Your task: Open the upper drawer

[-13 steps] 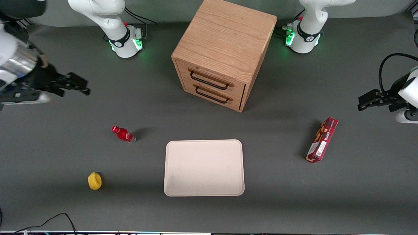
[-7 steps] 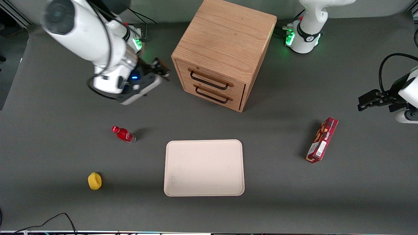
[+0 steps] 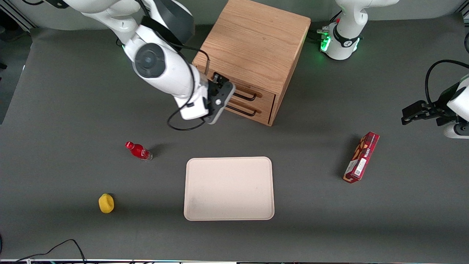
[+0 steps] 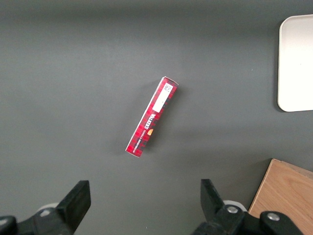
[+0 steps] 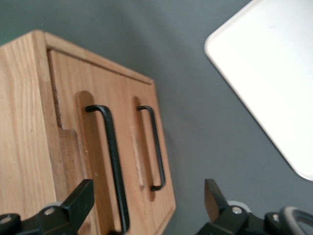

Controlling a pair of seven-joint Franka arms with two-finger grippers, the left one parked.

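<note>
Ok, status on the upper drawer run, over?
Gripper open, in front of the cabinet, fingers wide, gripping nothing. Upper drawer shut, its black handle untouched. Nothing in the way.

two drawers, one tray, one bottle

the red box carries white lettering and a small code patch, neither legible.

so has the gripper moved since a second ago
Yes. The gripper has swung in from the working arm's end of the table to just in front of the cabinet, by the upper drawer handle. Fingers open, nothing held.
</note>
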